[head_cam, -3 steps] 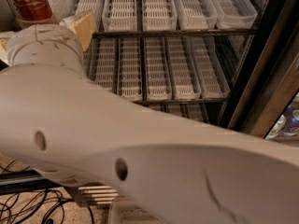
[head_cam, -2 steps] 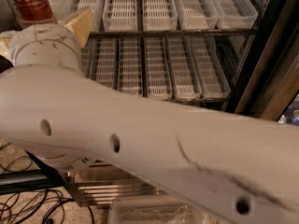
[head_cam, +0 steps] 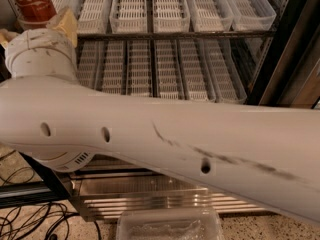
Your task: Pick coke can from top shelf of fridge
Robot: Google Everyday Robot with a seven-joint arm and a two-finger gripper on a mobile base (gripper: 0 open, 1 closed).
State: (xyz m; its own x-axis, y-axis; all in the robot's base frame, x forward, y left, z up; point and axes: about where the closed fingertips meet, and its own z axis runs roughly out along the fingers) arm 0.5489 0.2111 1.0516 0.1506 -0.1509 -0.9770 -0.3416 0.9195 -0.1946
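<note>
My pincer is up at the far left, and it's open around the coke can. The red can stands upright between my two tan pads, its base tucked between them. Off to the right of the pincer runs the top shelf of the fridge, a row of clear slotted trays. Below the pincer my white arm sweeps across everything. Further down, a clear plastic tub and loose cables lie on the floor.
</note>
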